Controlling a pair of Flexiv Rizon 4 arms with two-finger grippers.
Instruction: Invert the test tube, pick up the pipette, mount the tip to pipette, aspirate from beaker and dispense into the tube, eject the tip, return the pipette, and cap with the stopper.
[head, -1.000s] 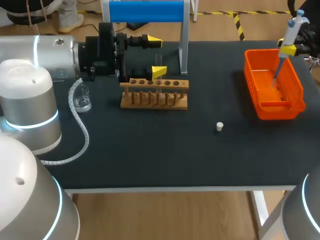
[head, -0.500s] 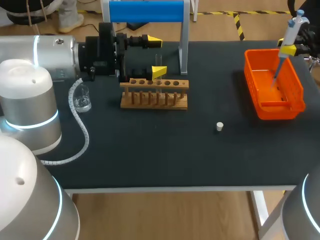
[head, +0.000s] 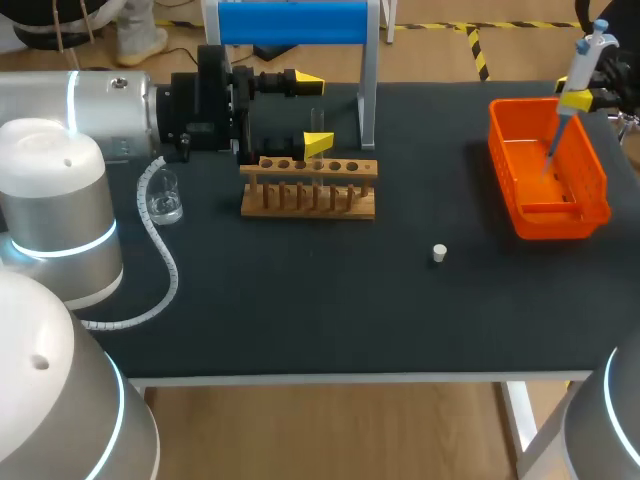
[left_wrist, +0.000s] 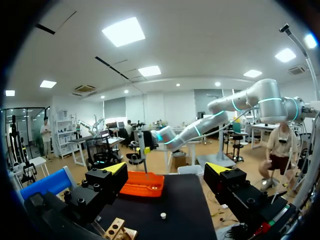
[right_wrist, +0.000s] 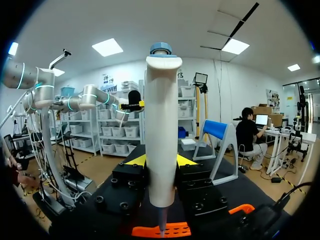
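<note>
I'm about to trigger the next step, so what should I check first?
1. Grip: right hand shut on the pipette: ok.
2. Position: pipette's lower end over the orange bin: ok.
3. Whether a tip is mounted: cannot tell.
4. Other arm: left hand open beside the wooden rack: ok.
5. Cap: stopper lying free on the table: ok.

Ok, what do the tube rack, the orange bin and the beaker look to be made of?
Tube rack: unpainted wood, going by its tan colour and the row of dowel pegs.
Orange bin: probably moulded plastic, with a uniform bright colour and slotted walls.
Beaker: see-through with bright glints. It could be glass or clear plastic; the look leaves that open.
</note>
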